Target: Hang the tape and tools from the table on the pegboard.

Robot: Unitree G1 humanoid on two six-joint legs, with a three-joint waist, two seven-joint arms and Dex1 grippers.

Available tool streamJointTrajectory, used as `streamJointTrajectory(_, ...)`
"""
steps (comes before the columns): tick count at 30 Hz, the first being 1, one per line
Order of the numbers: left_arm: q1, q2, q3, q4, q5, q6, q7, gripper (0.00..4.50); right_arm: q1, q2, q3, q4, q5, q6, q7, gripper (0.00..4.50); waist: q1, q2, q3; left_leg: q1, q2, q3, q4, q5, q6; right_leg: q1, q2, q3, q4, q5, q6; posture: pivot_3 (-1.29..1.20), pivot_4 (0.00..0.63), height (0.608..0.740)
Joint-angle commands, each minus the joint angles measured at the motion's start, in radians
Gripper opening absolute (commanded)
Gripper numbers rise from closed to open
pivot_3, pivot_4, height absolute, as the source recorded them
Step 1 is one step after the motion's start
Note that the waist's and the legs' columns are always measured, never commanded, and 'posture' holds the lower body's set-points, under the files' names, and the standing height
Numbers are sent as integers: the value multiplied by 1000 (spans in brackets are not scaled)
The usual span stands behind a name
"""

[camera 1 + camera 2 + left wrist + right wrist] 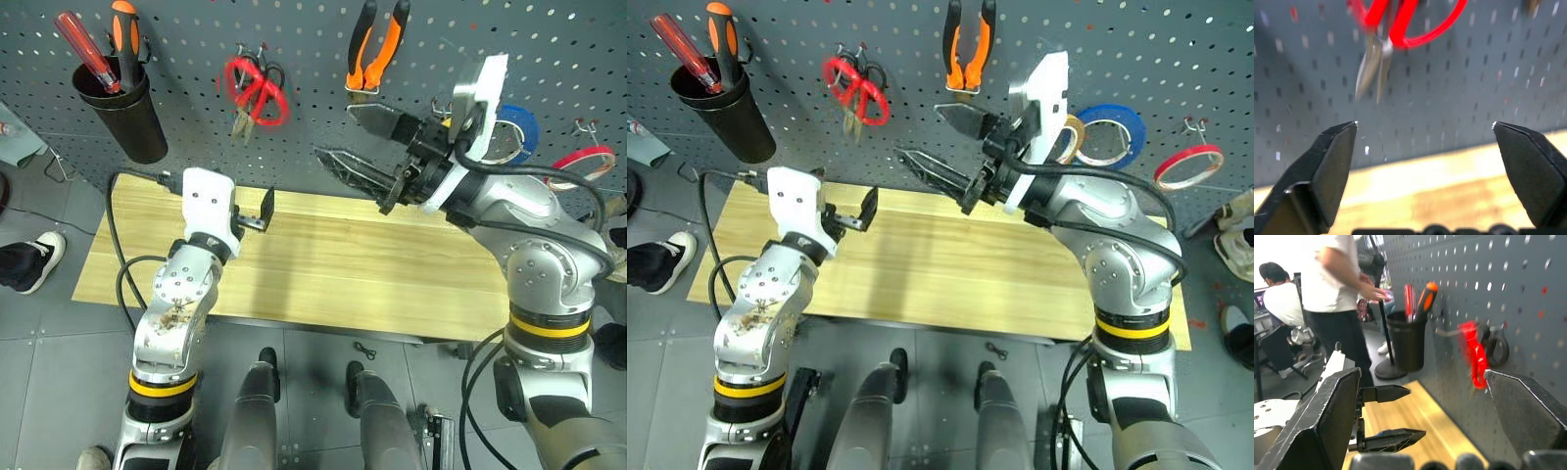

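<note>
Red scissors [257, 90], seemingly grey hole-dotted pegboard [304, 98].

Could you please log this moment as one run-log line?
left gripper: open, empty, below red-handled scissors on pegboard | right gripper: open, empty | pliers: hung

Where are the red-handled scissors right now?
The red-handled scissors hang on a hook on the pegboard, blades down, between the black cup of screwdrivers on the left and the orange-and-black pliers on the right, above the left gripper.
</note>
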Motion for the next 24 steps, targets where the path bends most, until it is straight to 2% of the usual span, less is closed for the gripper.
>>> streamJointTrajectory(1, 67, 46, 86, 10, -19, 14, -33, 4443, 41, -28, 61, -67, -44, -8, 40, 4500, -4, 0, 0, 0, 0, 0, 0, 0, 0, 0, 0, 0, 0, 0, 0, 70, 380, 740)
streamJointTrajectory(6, 77, 161, 222, 152, -80, 137, -102, 4443, 51, -29, 197, -54, -149, -40, 91, 4500, -14, 0, 0, 1, 2, 0, 0, 1, 1, -1, 1, 0, 1, 1, -2, 110, 418, 740)
streamJointTrajectory(11, 11, 254, 266, 323, -126, 223, -175, 4443, 30, -13, 282, 12, -241, -89, 152, 4500, -5, 1, 1, 2, 2, 0, 0, 2, 2, -1, 1, 0, 2, 1, -2, 127, 442, 740)
streamJointTrajectory(14, -16, 286, 248, 408, -127, 197, -212, 4443, 6, 9, 289, 54, -276, -93, 157, 4500, 1, 1, 3, 2, 2, 0, 0, 2, 2, -1, 1, 0, 1, 1, -3, 132, 462, 740)
streamJointTrajectory(24, -105, 291, 219, 755, -95, 15, -261, 4443, 28, -2, 279, 60, -333, -52, 168, 4500, 12, 1, 8, 1, 2, 0, -3, 2, 2, -2, 1, -1, 1, -2, -4, 98, 496, 740)
